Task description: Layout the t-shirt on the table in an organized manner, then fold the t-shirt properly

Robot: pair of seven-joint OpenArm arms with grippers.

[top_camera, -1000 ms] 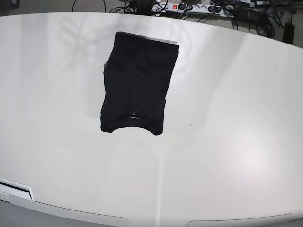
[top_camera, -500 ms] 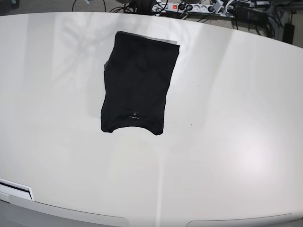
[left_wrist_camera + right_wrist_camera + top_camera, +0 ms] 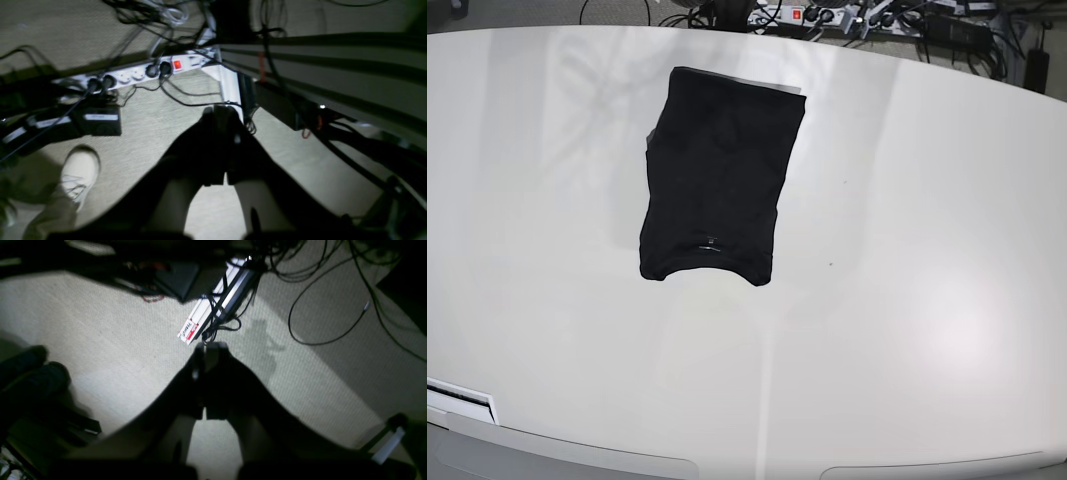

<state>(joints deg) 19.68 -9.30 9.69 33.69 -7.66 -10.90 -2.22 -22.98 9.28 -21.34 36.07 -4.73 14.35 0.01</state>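
The black t-shirt (image 3: 718, 172) lies folded into a neat upright rectangle on the off-white table (image 3: 907, 250), left of centre toward the far edge, its neck with a tiny pale mark nearest me. No arm appears in the base view. My left gripper (image 3: 218, 115) is shut with nothing in it, hanging over carpet floor. My right gripper (image 3: 208, 351) is also shut and empty, over the floor as well. Neither wrist view shows the shirt or the tabletop.
A white power strip (image 3: 140, 71) with plugs and cables lies on the carpet beside a table frame (image 3: 320, 76). A person's white shoe (image 3: 78, 171) is at lower left. Cables (image 3: 320, 323) trail over the floor; the same power strip (image 3: 827, 15) lies beyond the table's far edge.
The t-shirt has not moved. Only the faint shadows on the far part of the table shifted slightly.
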